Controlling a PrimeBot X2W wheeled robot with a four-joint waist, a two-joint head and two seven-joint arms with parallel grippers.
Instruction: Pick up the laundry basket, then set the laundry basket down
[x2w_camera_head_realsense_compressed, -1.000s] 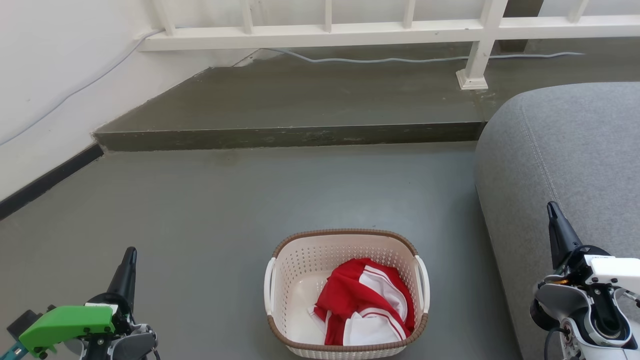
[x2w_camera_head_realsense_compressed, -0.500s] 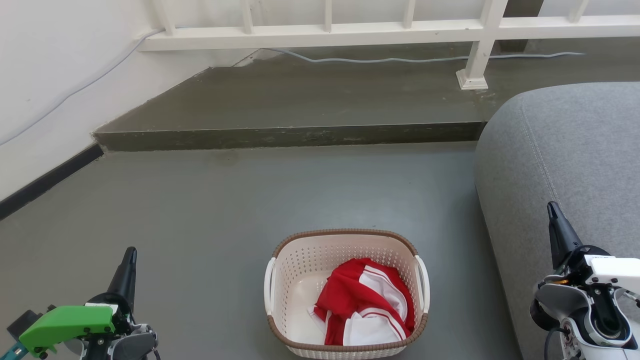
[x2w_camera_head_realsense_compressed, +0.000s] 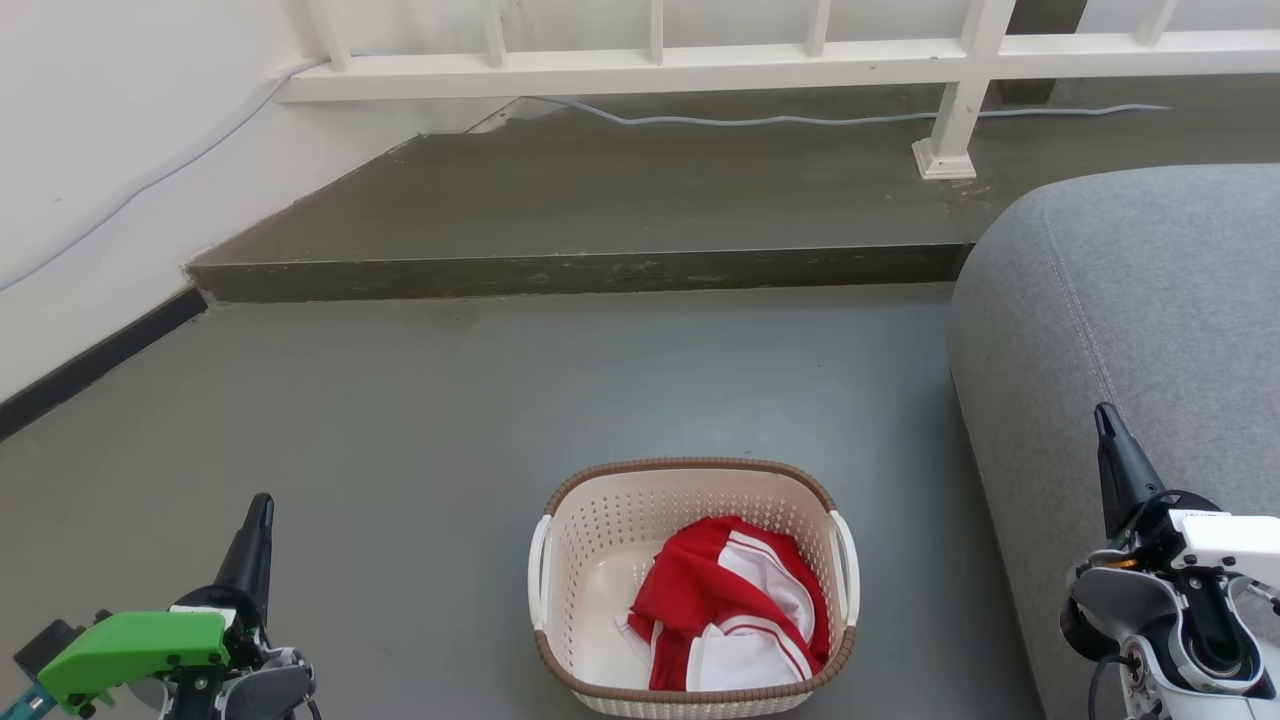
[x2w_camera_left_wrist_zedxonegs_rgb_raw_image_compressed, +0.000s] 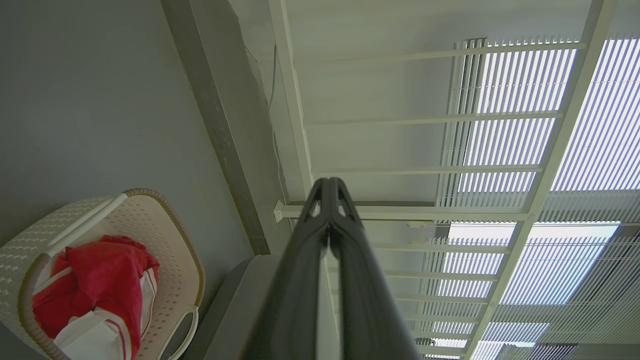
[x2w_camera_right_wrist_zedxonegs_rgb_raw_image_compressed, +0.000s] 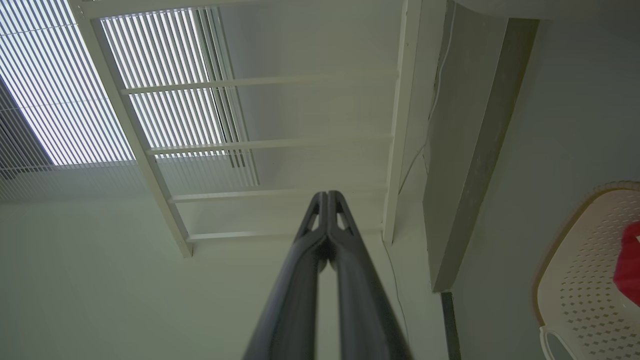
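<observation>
The laundry basket (x2w_camera_head_realsense_compressed: 600, 530), cream with perforated walls, a brown rim and white side handles, stands on the grey floor at the bottom middle of the head view. A red and white garment (x2w_camera_head_realsense_compressed: 730, 605) lies inside it. My left gripper (x2w_camera_head_realsense_compressed: 258, 510) is shut, well to the left of the basket, holding nothing. My right gripper (x2w_camera_head_realsense_compressed: 1103, 418) is shut too, off to the basket's right in front of the sofa. The left wrist view has the basket (x2w_camera_left_wrist_zedxonegs_rgb_raw_image_compressed: 135, 220) at lower left beside the shut gripper (x2w_camera_left_wrist_zedxonegs_rgb_raw_image_compressed: 329, 185). The right wrist view catches the basket's edge (x2w_camera_right_wrist_zedxonegs_rgb_raw_image_compressed: 580, 270) beside its shut gripper (x2w_camera_right_wrist_zedxonegs_rgb_raw_image_compressed: 327, 196).
A grey sofa (x2w_camera_head_realsense_compressed: 1130, 330) fills the right side, close to the basket. A raised concrete step (x2w_camera_head_realsense_compressed: 580, 270) runs across behind, with a white railing (x2w_camera_head_realsense_compressed: 650, 65) and a cable (x2w_camera_head_realsense_compressed: 760, 120) on it. A white wall (x2w_camera_head_realsense_compressed: 90, 150) with dark skirting borders the left.
</observation>
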